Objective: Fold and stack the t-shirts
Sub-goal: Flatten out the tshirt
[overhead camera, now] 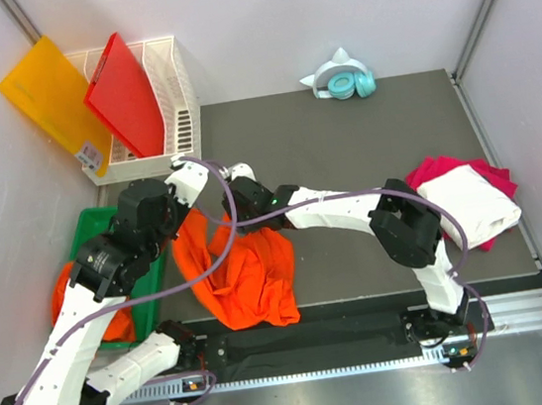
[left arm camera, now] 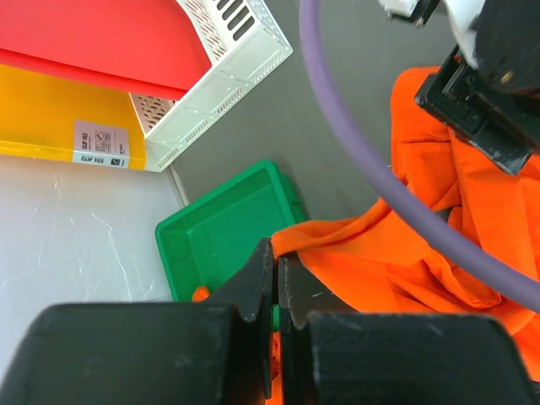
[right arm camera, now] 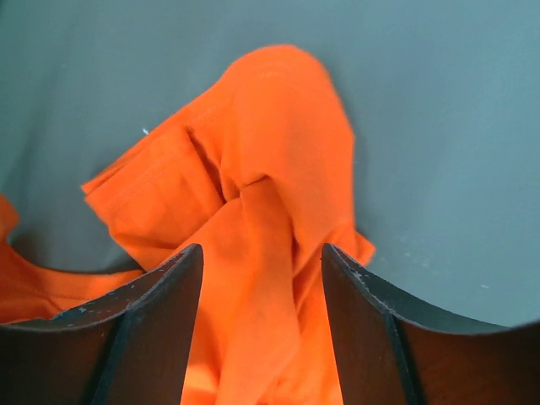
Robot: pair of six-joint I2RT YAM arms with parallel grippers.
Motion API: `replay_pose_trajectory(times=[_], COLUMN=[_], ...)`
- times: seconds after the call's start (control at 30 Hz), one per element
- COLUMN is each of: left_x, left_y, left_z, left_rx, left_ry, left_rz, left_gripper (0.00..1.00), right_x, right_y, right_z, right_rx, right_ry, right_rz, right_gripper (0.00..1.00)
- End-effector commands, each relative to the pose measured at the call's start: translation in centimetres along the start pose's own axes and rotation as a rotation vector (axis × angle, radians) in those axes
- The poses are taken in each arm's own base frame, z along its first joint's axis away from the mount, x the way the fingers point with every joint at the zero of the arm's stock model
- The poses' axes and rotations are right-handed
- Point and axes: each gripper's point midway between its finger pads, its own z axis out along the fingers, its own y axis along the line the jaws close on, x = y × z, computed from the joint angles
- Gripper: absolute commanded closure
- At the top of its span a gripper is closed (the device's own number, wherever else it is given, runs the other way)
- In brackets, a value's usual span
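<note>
Top external view showed the job partly done: a folded white t-shirt [overhead camera: 471, 201] sat on a folded magenta-pink t-shirt [overhead camera: 435, 169], a two-piece stack well away from both claws, out on the right arm's side of the table [overhead camera: 342, 133]. One orange t-shirt [overhead camera: 251, 275] lay crumpled and unfolded on the table, and both claws were at it. Left claw [left arm camera: 274, 257] had its jaws pressed together, with an edge of that orange t-shirt running into the tips, so it read as clamped on the cloth. Right claw [right arm camera: 261, 253] had its jaws apart, straddling a raised fold of the same shirt directly under it. Nothing looked gripped there yet. A green bin [overhead camera: 94, 224] sat just beside the left claw, on the side away from the other claw. Its far floor looked bare in the left wrist view, but more orange cloth [overhead camera: 63, 290] bunched at and over its near end. That was probably further shirts waiting, count unclear. A white basket [overhead camera: 180, 95] stood beyond the left claw. It held a red board [overhead camera: 127, 97] standing tilted, and a yellow-orange board [overhead camera: 47, 92] leaned on its outer side. Judged left to do: fold this orange shirt, stack it, then work through the bin.
</note>
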Motion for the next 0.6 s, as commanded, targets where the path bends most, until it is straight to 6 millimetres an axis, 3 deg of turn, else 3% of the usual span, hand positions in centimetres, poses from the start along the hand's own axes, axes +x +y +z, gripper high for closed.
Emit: replay_pose_trajectory(times=[0.0,0.1,0.2,0.27,0.3,0.43,0.47,0.5,0.57], left_x=[-1.4,-1.4,-1.4,-1.3,-1.3,-1.4,-1.4,-1.5,-1.9], left_y=[0.4,0.4,0.4,0.3,0.3,0.1,0.1,0.2,0.3], left_z=[-0.2,-0.3,-0.3,-0.2,-0.3,0.0,0.0,0.0,0.2], left_rx=[-0.011,-0.008,-0.008,-0.006,-0.005,-0.002,-0.003,-0.005,-0.008], left_ry=[-0.055,-0.056,-0.057,-0.053,-0.055,-0.058,-0.061,-0.063,-0.071], left_rz=[-0.051,-0.054,-0.052,-0.052,-0.052,-0.052,-0.056,-0.058,-0.061], left_gripper=[1.00,1.00,1.00,1.00,1.00,1.00,1.00,1.00,1.00], right_x=[-0.1,0.8,1.7,1.8,1.6,-0.3,-1.2,-3.0,-5.2], right_y=[1.7,1.9,1.8,1.4,1.3,-0.3,-1.0,-1.5,-4.8], right_z=[1.5,2.2,2.9,3.0,2.9,1.2,0.5,-1.3,-3.4], right_rx=[-0.061,-0.071,-0.066,-0.052,-0.045,0.034,0.057,0.066,0.149], right_ry=[0.009,0.028,0.046,0.046,0.039,-0.029,-0.052,-0.097,-0.149], right_rz=[0.034,0.048,0.052,0.057,0.062,0.089,0.098,0.117,0.154], right_gripper=[0.42,0.43,0.51,0.78,1.00,1.00,1.00,1.00,1.00])
